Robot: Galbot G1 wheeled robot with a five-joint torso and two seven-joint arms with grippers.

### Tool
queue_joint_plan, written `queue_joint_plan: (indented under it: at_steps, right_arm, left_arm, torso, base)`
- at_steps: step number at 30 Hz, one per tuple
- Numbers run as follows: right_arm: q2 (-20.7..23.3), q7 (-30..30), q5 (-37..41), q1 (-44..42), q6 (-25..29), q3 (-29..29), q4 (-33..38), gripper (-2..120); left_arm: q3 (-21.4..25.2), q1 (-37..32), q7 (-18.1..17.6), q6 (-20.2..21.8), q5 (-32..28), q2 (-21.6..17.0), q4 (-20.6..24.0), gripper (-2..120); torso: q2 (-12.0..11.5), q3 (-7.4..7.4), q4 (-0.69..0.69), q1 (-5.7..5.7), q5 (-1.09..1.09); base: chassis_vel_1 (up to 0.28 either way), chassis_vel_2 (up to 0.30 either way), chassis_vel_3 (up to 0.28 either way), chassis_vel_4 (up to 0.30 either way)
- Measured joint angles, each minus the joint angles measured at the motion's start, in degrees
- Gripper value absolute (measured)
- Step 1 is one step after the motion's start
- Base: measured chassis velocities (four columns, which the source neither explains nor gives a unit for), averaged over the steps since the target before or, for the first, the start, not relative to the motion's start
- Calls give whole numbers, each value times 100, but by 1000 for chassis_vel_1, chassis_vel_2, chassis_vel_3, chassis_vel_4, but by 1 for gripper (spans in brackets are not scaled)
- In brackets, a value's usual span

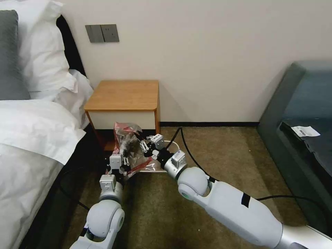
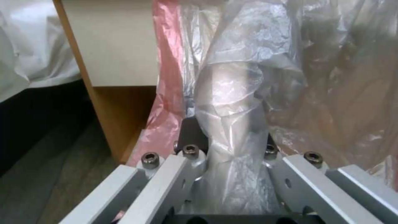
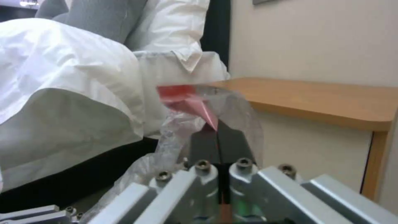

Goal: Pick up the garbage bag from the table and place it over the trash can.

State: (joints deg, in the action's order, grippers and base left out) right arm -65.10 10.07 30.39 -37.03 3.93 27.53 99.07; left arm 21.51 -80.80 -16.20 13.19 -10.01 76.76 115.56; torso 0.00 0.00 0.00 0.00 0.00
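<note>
- The bag (image 1: 128, 147) (crinkled, red-banded) hangs at lower centre of the head view, just before the table (image 1: 122, 95).
- Left gripper (image 1: 119, 165) pinches the bag's lower edge.
- Right gripper (image 1: 146, 145) is clamped on the bag's right side, fingers (image 3: 207, 144) pressed together.
- The bin (image 1: 171, 143) stands behind the bag, mostly hidden.

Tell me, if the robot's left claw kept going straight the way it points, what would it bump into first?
Probably the garbage bag itself: the left gripper is already clamped on a fold of it, and crinkled plastic lies directly ahead. Beyond that, the table looks next in line, though the depth is hard to judge.
</note>
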Motion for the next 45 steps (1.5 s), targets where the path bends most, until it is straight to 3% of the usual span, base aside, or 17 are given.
queue_joint_plan:
  at_steps: [16, 23, 45]
  right_arm:
    - [104, 10, -84, -16, 28, -224, -36, 0]
    - [474, -2, -94, -131, 37, -539, 63, 0]
    - [1405, -289, -140, -956, 232, -1435, 400, 0]
  left_arm:
    - [93, -64, -2, -70, 90, 34, 101, 10]
    - [282, -248, -36, -289, 139, 120, 222, 10]
    - [475, -869, -9, -349, -41, 233, 994, 10]
  torso:
    - [0, 0, 0, 0, 0]
    - [0, 0, 0, 0, 1]
    - [0, 0, 0, -1, 0]
  base:
    - [0, 0, 0, 0]
    - [0, 0, 0, 0]
    - [0, 0, 0, 0]
